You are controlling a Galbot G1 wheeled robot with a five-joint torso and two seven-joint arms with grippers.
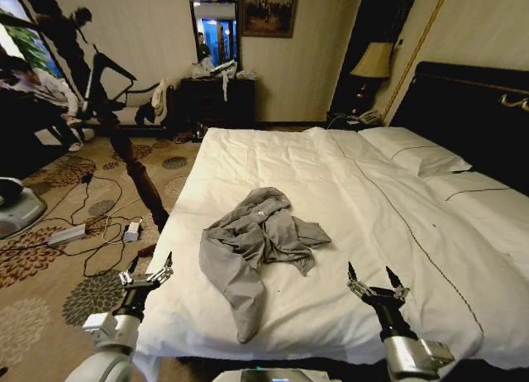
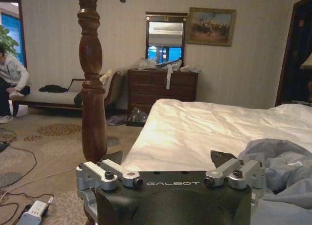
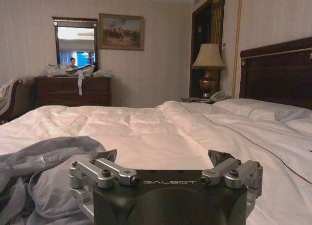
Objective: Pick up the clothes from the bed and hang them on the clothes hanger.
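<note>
Both hands hang spread and holding nothing at the near side of the bed [image 1: 331, 183], the left hand [image 1: 150, 274] off its edge, the right hand [image 1: 374, 281] over the duvet, the crumpled grey clothes [image 1: 252, 241] between them, a wooden pole [image 1: 136, 171] left.

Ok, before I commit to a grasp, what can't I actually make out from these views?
- Clothes hanger: I cannot make it out; the wooden pole runs off the left wrist view's top edge.
- The shirt: collar and sleeves lost in crumpled folds, head view.
- Shirt in the right wrist view: cut off by the edge and hidden behind the right gripper.
- Left gripper: whether it hangs over bed or carpet is unclear.
</note>
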